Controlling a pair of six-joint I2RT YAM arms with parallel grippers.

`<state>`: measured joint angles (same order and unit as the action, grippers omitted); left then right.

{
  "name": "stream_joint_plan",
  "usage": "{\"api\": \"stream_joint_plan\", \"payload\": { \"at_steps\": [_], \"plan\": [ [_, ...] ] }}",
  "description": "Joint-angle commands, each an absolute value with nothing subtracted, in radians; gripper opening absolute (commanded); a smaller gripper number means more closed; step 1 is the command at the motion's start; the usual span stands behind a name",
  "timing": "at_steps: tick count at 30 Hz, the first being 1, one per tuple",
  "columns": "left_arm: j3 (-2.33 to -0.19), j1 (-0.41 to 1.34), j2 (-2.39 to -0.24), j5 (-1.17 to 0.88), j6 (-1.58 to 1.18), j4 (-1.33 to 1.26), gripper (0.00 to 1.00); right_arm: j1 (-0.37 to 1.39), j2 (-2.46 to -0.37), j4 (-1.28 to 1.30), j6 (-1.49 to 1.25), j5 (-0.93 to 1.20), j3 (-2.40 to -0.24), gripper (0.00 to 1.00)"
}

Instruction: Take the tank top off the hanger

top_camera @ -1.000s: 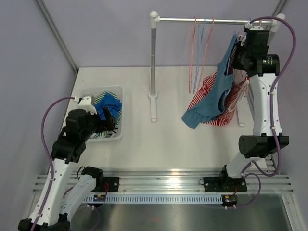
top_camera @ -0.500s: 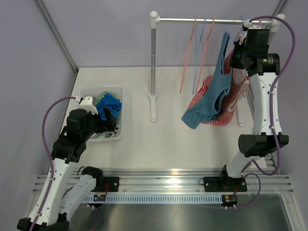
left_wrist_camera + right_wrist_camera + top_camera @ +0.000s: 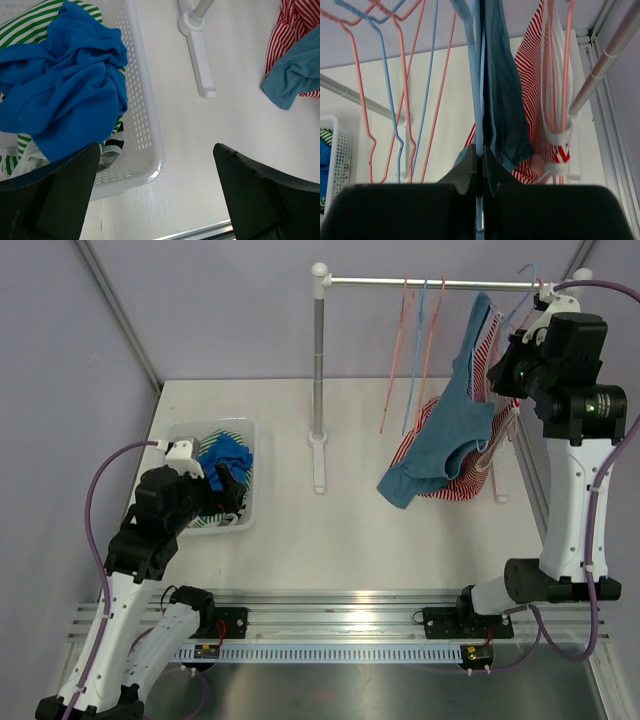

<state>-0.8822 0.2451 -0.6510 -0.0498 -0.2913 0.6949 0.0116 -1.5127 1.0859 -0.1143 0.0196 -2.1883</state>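
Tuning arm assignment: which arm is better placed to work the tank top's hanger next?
Right, likely. The right tool is shut on the blue hanger carrying the tank top; the left tool hangs open at the basket, away from the rack.

Teal tank top (image 3: 298, 70) (far right), white basket (image 3: 143, 125)

Bright, even light; soft shadows; sharp focus.

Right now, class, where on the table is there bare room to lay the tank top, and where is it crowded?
Bare: the table between basket and rack foot, and the near strip before the arm rail. Crowded: far right, where tank top and striped garment drape below the hangers.
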Motion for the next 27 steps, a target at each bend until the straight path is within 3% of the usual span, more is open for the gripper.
{"api": "stream_joint_plan", "payload": {
  "at_steps": [1,10,15,22,27],
  "plan": [
    [-0.903,0.250,-0.620,-0.144,-0.273,0.603,0.99,0.011,-1.396,1.100,-0.132,0.046,-2.134,0.00],
    [-1.046,0.346,-0.684,-0.246,-0.363,0.479,0.99,0.009,-1.079,1.127,-0.129,0.202,-1.767,0.00],
    [-1.137,0.630,-0.774,-0.079,-0.371,0.378,0.99,0.044,-0.869,1.155,-0.146,0.322,-1.666,0.00],
    [-1.294,1.146,-0.990,0.239,-0.183,0.229,0.99,0.207,-0.703,1.275,-0.175,0.278,-1.641,0.00],
    [-1.454,1.246,-1.182,0.298,-0.104,0.183,0.99,0.216,-0.681,1.287,-0.176,0.356,-1.612,0.00]
  ]
}}
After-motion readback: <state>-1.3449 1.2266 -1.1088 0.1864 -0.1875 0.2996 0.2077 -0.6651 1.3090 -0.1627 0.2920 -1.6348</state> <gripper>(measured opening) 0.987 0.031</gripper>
